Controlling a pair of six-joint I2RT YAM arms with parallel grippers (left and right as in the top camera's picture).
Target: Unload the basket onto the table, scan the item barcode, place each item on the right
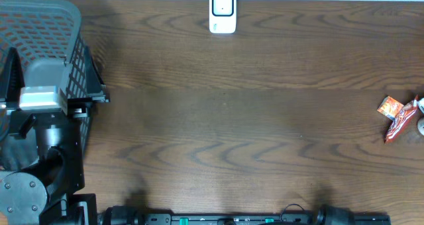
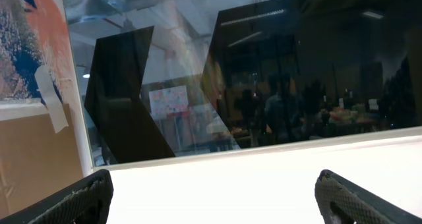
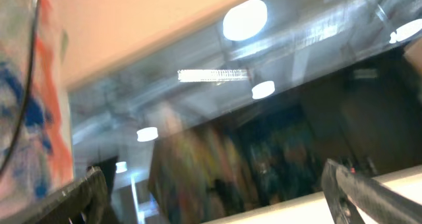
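Basket: grey wire-mesh basket (image 1: 46,26), at the table's far corner, well to the left of the scanner.
Left arm: black jointed arm (image 1: 40,152), left of the scanner and nearer the front edge; its upper part overlaps the basket's near side.
Left gripper: left gripper (image 2: 212,199) has its jaws spread wide and holds nothing. Its dark fingers (image 2: 79,201) show at the lower corners of the left wrist view, facing a dark window pane.
Table: dark brown wood-grain table (image 1: 218,119).
Scanner: white rounded-rectangle barcode scanner (image 1: 222,12), at the middle of the table's far edge.
Right gripper: right gripper (image 3: 214,192) has its jaws spread wide and holds nothing. The right wrist view faces ceiling lights.
Item: red and orange foil snack packet (image 1: 396,117), lying on the table far to the right of the scanner and nearer the front, at the frame's right edge. Its barcode cannot be made out.
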